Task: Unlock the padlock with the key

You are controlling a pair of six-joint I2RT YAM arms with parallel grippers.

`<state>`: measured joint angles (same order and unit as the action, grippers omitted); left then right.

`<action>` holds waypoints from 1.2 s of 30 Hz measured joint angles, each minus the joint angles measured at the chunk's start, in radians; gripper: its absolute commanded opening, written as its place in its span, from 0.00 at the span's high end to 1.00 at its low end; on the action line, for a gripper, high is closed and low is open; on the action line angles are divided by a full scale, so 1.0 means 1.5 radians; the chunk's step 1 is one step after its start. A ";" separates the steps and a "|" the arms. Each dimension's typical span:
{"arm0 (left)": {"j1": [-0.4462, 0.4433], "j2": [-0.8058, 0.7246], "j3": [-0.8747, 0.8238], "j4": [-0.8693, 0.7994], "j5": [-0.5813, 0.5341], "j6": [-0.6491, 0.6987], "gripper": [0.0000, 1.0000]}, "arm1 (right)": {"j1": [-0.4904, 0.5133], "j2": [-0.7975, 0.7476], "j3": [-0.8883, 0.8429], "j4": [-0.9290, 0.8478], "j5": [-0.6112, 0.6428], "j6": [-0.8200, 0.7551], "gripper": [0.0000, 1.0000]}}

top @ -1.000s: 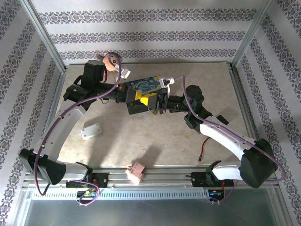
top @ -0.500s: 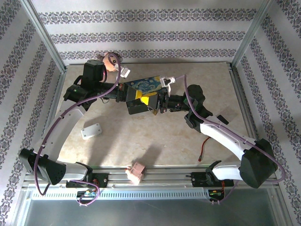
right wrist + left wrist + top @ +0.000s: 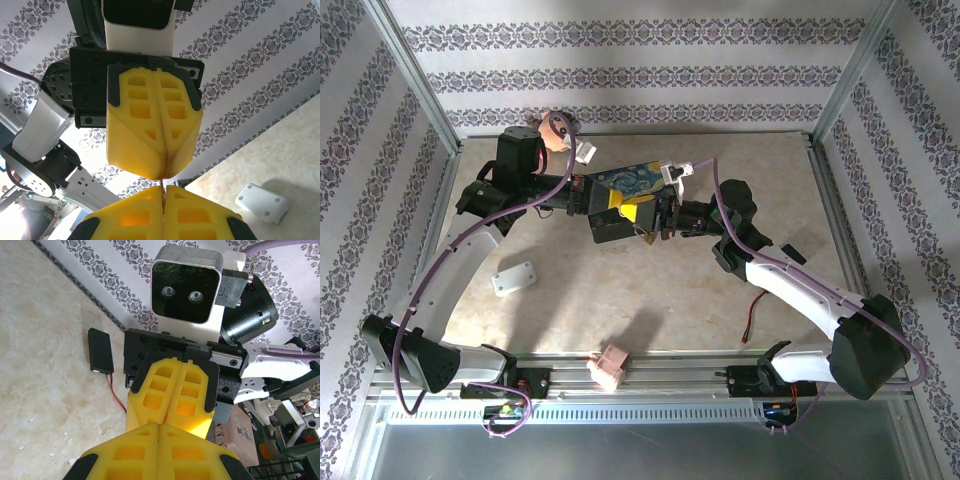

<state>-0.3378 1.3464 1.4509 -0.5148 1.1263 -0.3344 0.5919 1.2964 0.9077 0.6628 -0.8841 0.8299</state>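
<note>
Bright, even light, soft shadows; glare low in right wrist view

Over the past second the right gripper [image 3: 644, 213] has stayed tip to tip with the left gripper [image 3: 617, 202]. Its yellow pads [image 3: 636, 210] have stayed put, keeping the tip-to-tip meeting of the two. Behind it, the right arm [image 3: 790, 285] has kept still, and its dark shoulder housing [image 3: 865, 350] appears to sit in the same place.
</note>
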 measured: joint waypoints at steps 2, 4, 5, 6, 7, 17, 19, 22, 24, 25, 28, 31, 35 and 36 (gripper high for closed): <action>0.001 0.000 -0.002 0.008 0.002 -0.008 1.00 | 0.000 0.000 0.000 0.002 0.000 0.002 1.00; 0.003 0.000 -0.007 0.020 0.005 -0.018 0.80 | 0.000 0.000 0.000 0.003 0.002 0.002 1.00; 0.004 -0.001 -0.011 0.026 0.006 -0.026 0.61 | 0.000 0.000 0.000 0.003 0.004 0.002 1.00; 0.004 -0.001 -0.014 0.036 0.001 -0.032 0.47 | 0.000 0.000 0.000 0.002 0.004 0.002 1.00; 0.004 -0.001 -0.020 0.046 -0.007 -0.042 0.33 | 0.001 0.000 0.000 0.003 0.003 0.002 1.00; 0.017 -0.065 -0.086 0.105 -0.253 -0.113 0.01 | -0.051 -0.016 -0.077 -0.006 0.098 0.031 1.00; 0.017 -0.102 -0.110 0.124 -0.334 -0.127 0.01 | -0.068 -0.023 -0.108 -0.019 0.135 0.042 1.00; 0.011 -0.144 -0.145 0.154 -0.447 -0.148 0.01 | -0.092 -0.040 -0.154 -0.028 0.179 0.062 1.00; 0.001 -0.156 -0.168 0.174 -0.511 -0.163 0.01 | -0.105 -0.049 -0.176 -0.033 0.200 0.073 1.00; -0.006 -0.158 -0.180 0.183 -0.538 -0.169 0.01 | -0.110 -0.053 -0.185 -0.034 0.208 0.079 1.00; -0.037 -0.152 -0.217 0.201 -0.615 -0.183 0.01 | -0.126 -0.063 -0.210 -0.033 0.227 0.097 1.00; -0.075 -0.136 -0.254 0.217 -0.680 -0.195 0.01 | -0.140 -0.070 -0.235 -0.030 0.238 0.117 1.00; -0.109 -0.096 -0.285 0.230 -0.739 -0.222 0.01 | -0.158 -0.076 -0.268 -0.030 0.250 0.134 1.00; -0.119 -0.082 -0.290 0.231 -0.754 -0.230 0.00 | -0.162 -0.080 -0.277 -0.030 0.253 0.138 1.00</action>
<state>-0.5156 1.2240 1.0164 -0.1684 -0.0051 -0.6796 0.3485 1.1770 0.4923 0.6174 -0.5045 1.0367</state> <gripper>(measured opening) 0.993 0.041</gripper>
